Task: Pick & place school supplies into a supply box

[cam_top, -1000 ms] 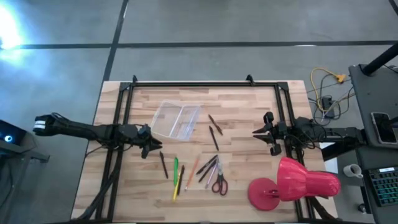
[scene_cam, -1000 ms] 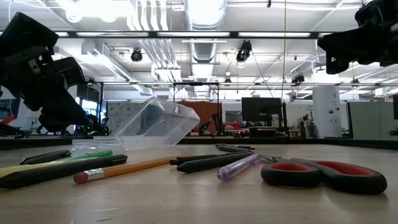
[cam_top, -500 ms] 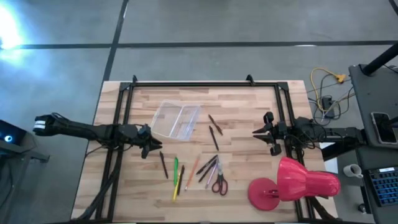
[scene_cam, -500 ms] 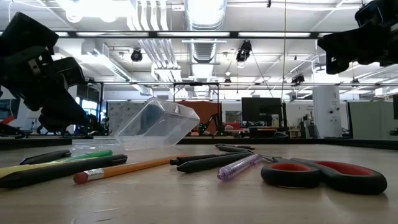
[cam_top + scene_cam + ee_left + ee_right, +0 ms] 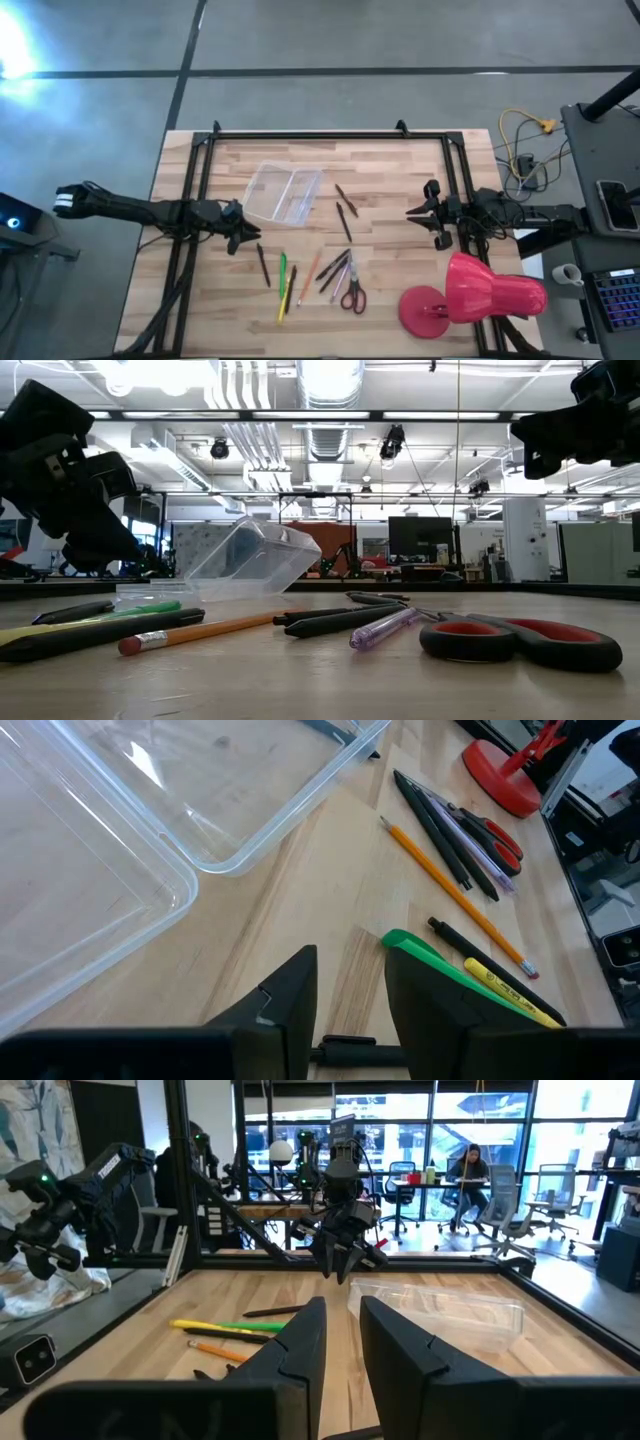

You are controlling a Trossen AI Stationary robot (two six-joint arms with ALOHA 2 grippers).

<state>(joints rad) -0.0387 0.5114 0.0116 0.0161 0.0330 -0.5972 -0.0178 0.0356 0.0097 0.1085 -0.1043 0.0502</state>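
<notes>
From above, the clear supply box [image 5: 284, 193] lies empty on the wooden table [image 5: 390, 170], toward its far left part, with two dark pens [image 5: 345, 210] just to its right. Nearer the front edge the rest of the supplies are spread in a loose row: a black pen [image 5: 263, 265], a green pen [image 5: 282, 272], a yellow one [image 5: 281, 306], an orange pencil [image 5: 308, 276], a bundle of dark and pinkish pens [image 5: 336, 272] and the red-handled scissors [image 5: 353, 292]. The left tool [image 5: 243, 236] hovers beside the box's near left corner, and the right tool [image 5: 424, 212] waits at the table's right side, behind a big red lamp [image 5: 470, 292]. The overhead picture does not settle the fingers; the wrist views do, each showing a narrow gap between its own dark fingers with nothing held. The left wrist view adds the box's rounded corner [image 5: 150, 830] close up and the green pen's tip [image 5: 400, 940] just past the fingers. The low view alone shows the box sitting tilted [image 5: 250, 560], one long side raised. The right wrist view takes in a person [image 5: 470, 1165] seated at a desk well beyond the table.
</notes>
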